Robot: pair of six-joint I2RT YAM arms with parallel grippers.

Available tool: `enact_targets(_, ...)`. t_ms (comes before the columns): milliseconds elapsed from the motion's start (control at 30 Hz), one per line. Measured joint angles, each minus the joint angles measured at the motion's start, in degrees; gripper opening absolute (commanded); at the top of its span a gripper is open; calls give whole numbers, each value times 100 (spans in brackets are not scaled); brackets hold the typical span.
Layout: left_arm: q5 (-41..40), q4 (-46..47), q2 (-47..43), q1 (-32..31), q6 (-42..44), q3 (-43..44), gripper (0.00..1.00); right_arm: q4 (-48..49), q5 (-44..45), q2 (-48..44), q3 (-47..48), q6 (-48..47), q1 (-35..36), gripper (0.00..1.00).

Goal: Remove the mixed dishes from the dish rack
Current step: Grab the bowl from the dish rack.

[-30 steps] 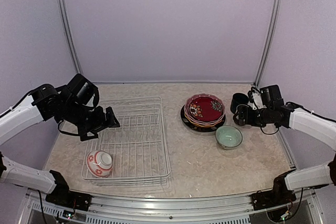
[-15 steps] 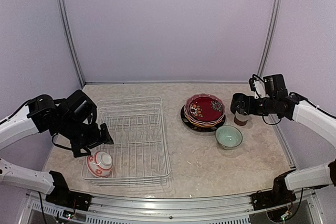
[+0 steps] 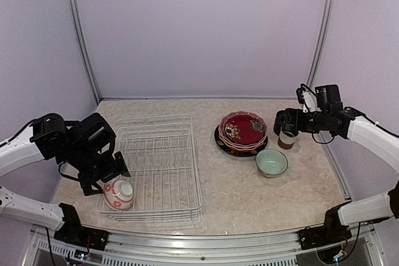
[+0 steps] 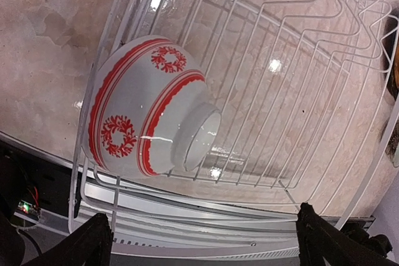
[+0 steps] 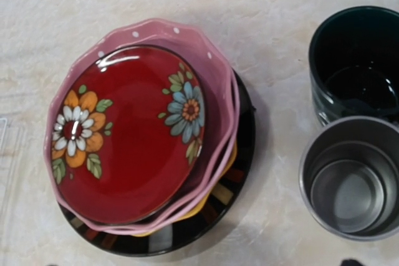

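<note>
L gripper [image 3: 107, 180] lowered toward bowl [image 3: 118, 194]; on side, foot rightward.

1. I am looking into a robotics lab test cell rather than a home kitchen: plain lilac panels [image 3: 199, 29] close off the back and both sides of the top view.
2. Bare metal uprights [image 3: 78, 35] run up the upper left and upper right of the frame, at the edges of those panels.
3. The two arms [image 3: 19, 151] mount on an aluminium rail [image 3: 199, 244] along the bottom edge, in front of a marble-patterned tabletop [image 3: 237, 191].
4. Loose black cables [image 3: 303, 91] loop at the right of the frame, and my left wrist view shows a small circuit board [image 4: 25, 207] with a green light at lower left.
5. The household items are a white wire dish rack [image 3: 159, 154] and a few ceramic dishes [image 3: 242, 130], set straight on that tabletop.
</note>
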Motion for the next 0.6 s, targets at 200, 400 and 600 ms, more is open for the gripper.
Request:
enact_targets(200,-190,-186,522,-157,-581,0,95,4,-57,-2,0,-20,0,96)
enact_targets(400,-457,-289,787,-260,-1141,0,95,2,-68,-11,0,-22,0,96)
enact_targets(600,-575,-317,1134,-260,-1478,-4,95,2,-70,-11,0,-22,0,96)
